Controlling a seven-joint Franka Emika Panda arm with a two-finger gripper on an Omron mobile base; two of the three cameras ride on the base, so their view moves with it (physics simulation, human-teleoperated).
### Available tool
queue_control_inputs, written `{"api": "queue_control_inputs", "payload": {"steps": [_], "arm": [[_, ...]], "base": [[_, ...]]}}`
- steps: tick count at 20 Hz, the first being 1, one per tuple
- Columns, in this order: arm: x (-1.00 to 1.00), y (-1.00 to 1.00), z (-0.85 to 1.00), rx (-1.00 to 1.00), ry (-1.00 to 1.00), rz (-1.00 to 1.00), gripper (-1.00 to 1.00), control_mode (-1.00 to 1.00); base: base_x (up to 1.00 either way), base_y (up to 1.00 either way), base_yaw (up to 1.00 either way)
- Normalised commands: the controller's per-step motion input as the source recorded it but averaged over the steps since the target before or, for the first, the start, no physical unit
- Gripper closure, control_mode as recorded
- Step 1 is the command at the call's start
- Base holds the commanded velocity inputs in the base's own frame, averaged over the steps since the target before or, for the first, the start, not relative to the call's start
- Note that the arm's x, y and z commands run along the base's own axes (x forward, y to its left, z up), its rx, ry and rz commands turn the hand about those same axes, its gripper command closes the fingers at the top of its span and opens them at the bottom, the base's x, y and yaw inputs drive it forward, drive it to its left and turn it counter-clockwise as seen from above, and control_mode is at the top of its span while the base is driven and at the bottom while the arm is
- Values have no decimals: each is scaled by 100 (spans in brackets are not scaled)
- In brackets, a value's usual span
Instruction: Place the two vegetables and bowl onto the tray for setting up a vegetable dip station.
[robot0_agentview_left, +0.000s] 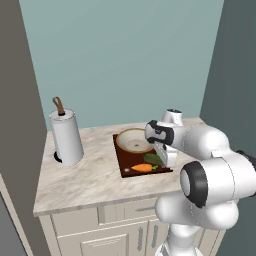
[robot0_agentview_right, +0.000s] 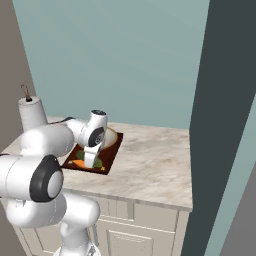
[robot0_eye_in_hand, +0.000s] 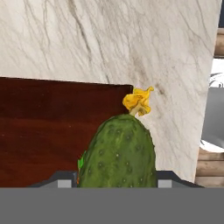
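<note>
The end effector (robot0_agentview_left: 161, 159) hangs low over the tray (robot0_agentview_left: 127, 161), its 2 fingers partly spread on either side of the cucumber (robot0_eye_in_hand: 119, 153), which lies between them on the tray's near right part; whether they press it I cannot tell. The carrot (robot0_agentview_left: 141, 168) lies on the tray just left of the cucumber, the bowl (robot0_agentview_left: 133, 140) sits on the tray's far half, and a paper towel roll (robot0_agentview_left: 66, 137) stands on the tabletop (robot0_agentview_left: 90, 175) to the left.

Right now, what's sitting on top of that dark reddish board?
On the tray sit the tan bowl, the orange carrot and the green cucumber, which lies between the gripper fingers. The arm covers some of the board's right part in the left view, but the cucumber there can still be seen.
</note>
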Motion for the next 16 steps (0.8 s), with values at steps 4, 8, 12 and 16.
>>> {"api": "queue_control_inputs", "payload": {"steps": [4,8,12,16], "arm": [[7,0,-1,0,0,0,100,-100],[3,0,0,0,0,0,100,-100],[3,0,0,0,0,0,100,-100],[5,0,0,0,0,0,100,-100]], "base": [[0,0,0],[0,0,0],[0,0,0],[0,0,0]]}}
